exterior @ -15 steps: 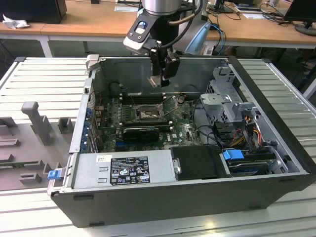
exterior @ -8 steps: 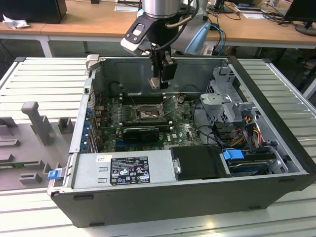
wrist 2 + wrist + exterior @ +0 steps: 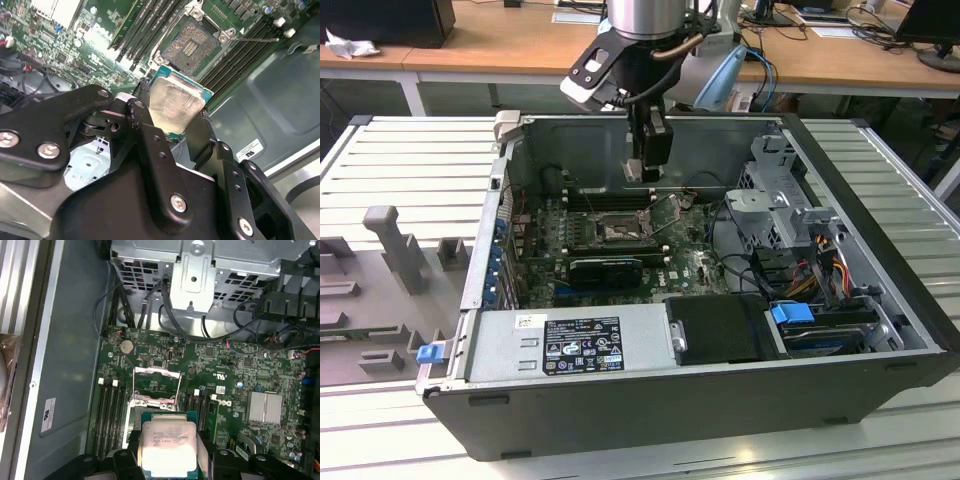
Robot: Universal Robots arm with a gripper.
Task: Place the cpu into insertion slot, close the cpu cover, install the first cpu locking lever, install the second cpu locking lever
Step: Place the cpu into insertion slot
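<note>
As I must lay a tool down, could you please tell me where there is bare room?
Bare: the slatted table on the exterior view's right of the case. Crowded: grey fixtures at that view's left, cables inside.

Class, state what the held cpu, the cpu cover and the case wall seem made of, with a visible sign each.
cpu: pale metal lid with a soft sheen, on a green board-like base.
cpu cover: thin bright metal, probably steel, with glinting edges.
case wall: likely painted sheet metal, flat and matt grey.
</note>
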